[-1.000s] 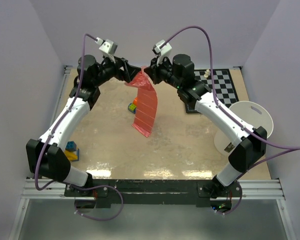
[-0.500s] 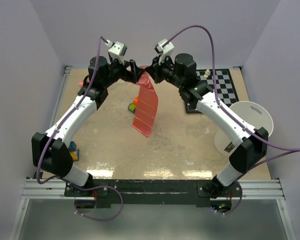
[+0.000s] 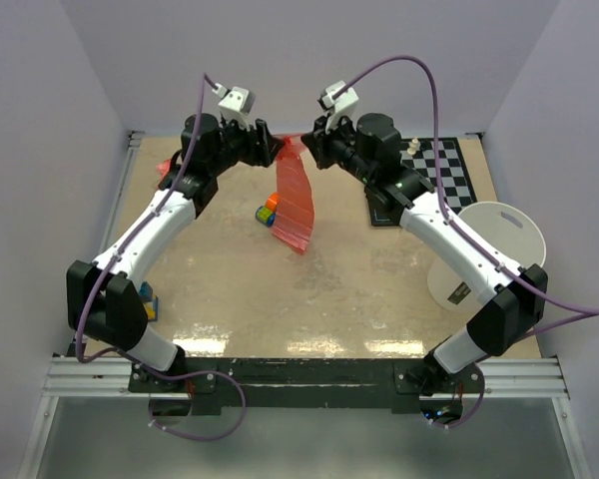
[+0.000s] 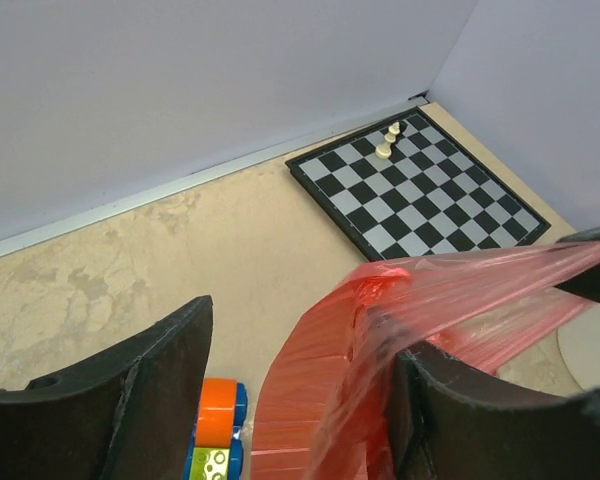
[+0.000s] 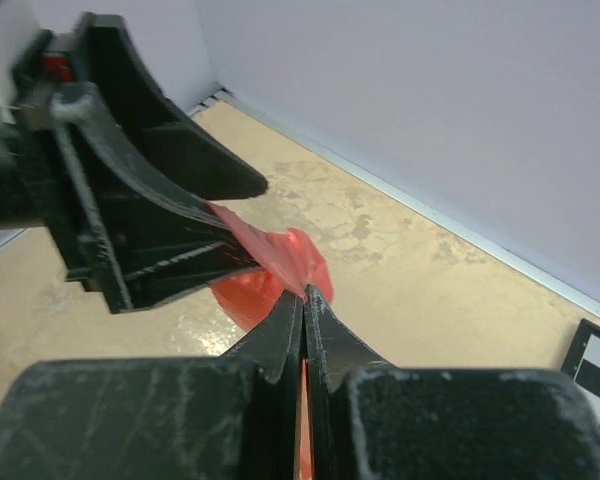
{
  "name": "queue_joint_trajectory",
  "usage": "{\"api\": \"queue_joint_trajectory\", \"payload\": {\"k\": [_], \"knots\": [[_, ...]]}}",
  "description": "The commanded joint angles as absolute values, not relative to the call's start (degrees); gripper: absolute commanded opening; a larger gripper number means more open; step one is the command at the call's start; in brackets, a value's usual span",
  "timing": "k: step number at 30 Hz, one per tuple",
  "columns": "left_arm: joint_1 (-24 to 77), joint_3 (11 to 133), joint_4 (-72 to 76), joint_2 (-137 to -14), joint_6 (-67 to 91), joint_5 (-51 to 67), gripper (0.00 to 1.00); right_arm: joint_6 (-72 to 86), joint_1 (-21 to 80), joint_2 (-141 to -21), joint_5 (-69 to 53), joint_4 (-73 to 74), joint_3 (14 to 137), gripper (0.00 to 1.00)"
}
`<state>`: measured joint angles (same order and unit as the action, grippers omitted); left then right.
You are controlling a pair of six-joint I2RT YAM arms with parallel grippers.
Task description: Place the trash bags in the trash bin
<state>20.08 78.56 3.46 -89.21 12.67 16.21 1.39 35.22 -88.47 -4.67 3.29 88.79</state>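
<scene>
One trash bag (image 3: 295, 205) hangs at the table's (image 3: 230, 289) far side, its top pinched tight in my right gripper (image 5: 305, 300). My left gripper (image 4: 300, 395) has just moved in, jaws apart astride the film, not yet clamped. The trash bin (image 3: 499, 232) sits well apart, right; a left-hand grip on the film looks likely next.

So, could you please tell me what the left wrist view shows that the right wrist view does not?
Only the left wrist view: the white chess pieces on the board and the blocks. Both: the bag, the left tool with its jaws apart on either side of the bag, the right tool pinched shut on the bag, the tan table, the wall and at least a corner of the board.
</scene>
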Motion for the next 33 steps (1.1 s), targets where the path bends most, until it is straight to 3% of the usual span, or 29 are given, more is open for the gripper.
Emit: {"api": "queue_joint_trajectory", "payload": {"k": [1,3,4,8,9,11,12,15,22,28,33], "knots": [[16.97,77.08,0.09,-85.70,11.78,13.62,0.64,0.44,33.93,-84.46,2.81,-2.11,88.42,0.00],[16.44,76.90,0.09,-84.99,11.86,14.93,0.59,-1.30,33.66,-84.29,3.43,-2.20,87.63,0.00],[15.57,76.30,0.61,-84.82,11.95,21.03,0.38,-1.32,33.49,-84.29,3.25,-2.46,86.76,0.00],[15.03,75.15,6.14,-84.55,13.71,32.76,0.05,-2.63,33.49,-85.95,-6.54,-0.62,86.05,0.00],[15.12,75.58,6.41,-84.64,13.62,33.83,0.00,-3.33,33.57,-86.04,-9.46,-0.09,85.78,0.05],[15.21,76.64,6.15,-84.99,12.31,34.97,0.00,-4.22,33.57,-86.04,-13.61,-0.09,85.78,0.40],[15.21,77.34,5.63,-84.99,11.35,35.24,0.00,-3.96,33.49,-86.13,-14.23,-0.17,86.13,0.50],[15.21,79.45,2.91,-85.25,7.75,36.12,0.00,-4.39,33.57,-87.53,-13.89,-0.35,88.76,0.63],[15.56,81.04,0.18,-84.20,3.87,37.18,0.00,-9.13,33.92,-94.30,-15.91,2.98,97.37,0.67],[16.35,81.21,-2.26,-82.44,1.59,36.39,0.00,-13.09,34.80,-97.82,-13.53,5.09,98.52,0.48],[16.61,80.69,-3.69,-81.48,0.62,32.79,0.00,-12.30,34.89,-95.80,-16.42,4.57,97.91,0.50]]}}
